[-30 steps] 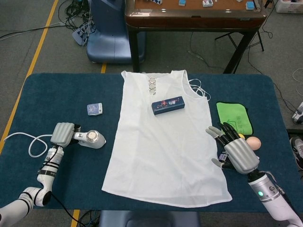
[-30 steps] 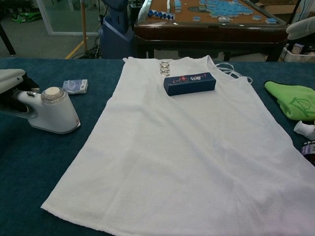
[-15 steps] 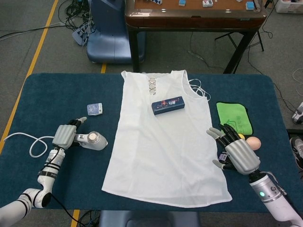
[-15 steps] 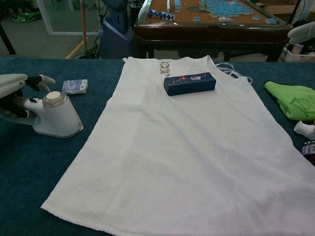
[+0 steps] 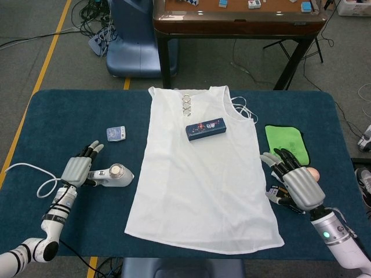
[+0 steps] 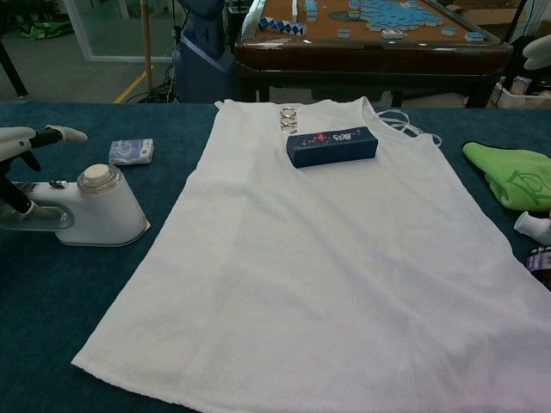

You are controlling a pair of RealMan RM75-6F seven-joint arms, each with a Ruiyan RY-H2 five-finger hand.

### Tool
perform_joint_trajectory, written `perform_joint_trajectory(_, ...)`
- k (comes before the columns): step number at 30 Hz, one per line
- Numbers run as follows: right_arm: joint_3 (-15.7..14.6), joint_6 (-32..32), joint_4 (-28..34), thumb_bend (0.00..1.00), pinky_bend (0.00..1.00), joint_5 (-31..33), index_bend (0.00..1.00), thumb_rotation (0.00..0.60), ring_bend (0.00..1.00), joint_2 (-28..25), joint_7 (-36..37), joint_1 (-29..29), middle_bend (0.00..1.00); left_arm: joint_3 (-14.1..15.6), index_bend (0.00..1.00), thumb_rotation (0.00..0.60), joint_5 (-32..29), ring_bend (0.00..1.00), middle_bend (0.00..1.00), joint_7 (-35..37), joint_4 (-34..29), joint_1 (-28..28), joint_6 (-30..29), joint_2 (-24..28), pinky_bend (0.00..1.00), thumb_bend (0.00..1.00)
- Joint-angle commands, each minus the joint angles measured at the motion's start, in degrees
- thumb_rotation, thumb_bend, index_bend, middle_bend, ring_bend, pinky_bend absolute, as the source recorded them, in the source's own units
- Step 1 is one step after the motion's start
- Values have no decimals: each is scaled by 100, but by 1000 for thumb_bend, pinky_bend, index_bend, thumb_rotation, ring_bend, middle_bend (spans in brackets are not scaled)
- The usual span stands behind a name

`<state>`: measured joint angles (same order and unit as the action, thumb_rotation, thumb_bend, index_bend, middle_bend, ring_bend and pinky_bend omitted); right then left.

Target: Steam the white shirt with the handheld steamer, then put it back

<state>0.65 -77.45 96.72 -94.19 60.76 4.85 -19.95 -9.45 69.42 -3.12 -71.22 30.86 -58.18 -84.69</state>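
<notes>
Blue cloth covers our counter (image 5: 69,110), where the white shirt (image 5: 200,168) lies flat in the middle. Our left hand (image 5: 76,170) hovers over the steamer (image 5: 113,175) handle with fingers spread, grasping nothing. Our right hand (image 5: 298,185) is released too, beside the shirt's edge.

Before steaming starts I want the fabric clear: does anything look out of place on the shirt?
Yes. A dark blue box lies on the white shirt below the neckline, where it would block the handheld steamer.
</notes>
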Motion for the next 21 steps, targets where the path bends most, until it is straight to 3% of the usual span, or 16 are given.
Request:
perform_joint_trajectory(1, 17, -10, -75, 207, 18, 74, 79, 600, 14, -10, 72, 49, 135, -42, 0, 600, -73, 4, 0, -28, -94, -87, -126, 67, 208, 113)
perform_joint_trajectory(13, 79, -111, -493, 253, 18, 544, 79, 600, 15, 78, -37, 363, 136, -101, 0, 600, -26, 9, 0, 33, -796, -782, -1301, 584, 203, 112)
perform_joint_trajectory(21, 86, -226, -514, 255, 17, 808, 79, 600, 14, 83, -174, 623, 152, 201, 0, 600, 281, 21, 11, -203, -1358, -1421, -2185, 902, 203, 112)
